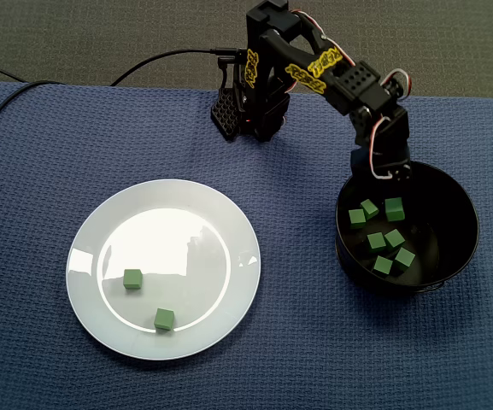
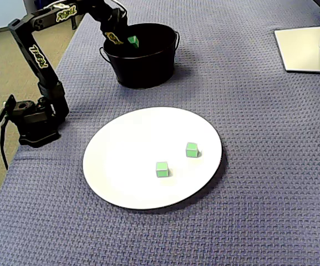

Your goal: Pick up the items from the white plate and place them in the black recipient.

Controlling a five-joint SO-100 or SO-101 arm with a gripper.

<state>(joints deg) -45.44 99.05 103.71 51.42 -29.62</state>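
A white plate (image 1: 101,231) (image 2: 121,138) lies on the blue cloth with two green cubes on it, one (image 1: 132,278) (image 2: 191,149) nearer the middle and one (image 1: 164,319) (image 2: 162,169) by the rim. The black bucket (image 1: 460,243) (image 2: 143,69) holds several green cubes (image 1: 387,248) on its floor. My gripper (image 1: 390,198) (image 2: 128,37) reaches down over the bucket's opening. At its tip, about rim height, is a green cube (image 1: 394,208) (image 2: 132,40), and the gripper is shut on it. The black fingers blend into the dark interior.
The arm's base (image 1: 250,107) (image 2: 35,119) stands at the cloth's edge, with a black cable (image 1: 7,102) trailing off it. In one fixed view a white monitor stand (image 2: 309,47) sits in the far right corner.
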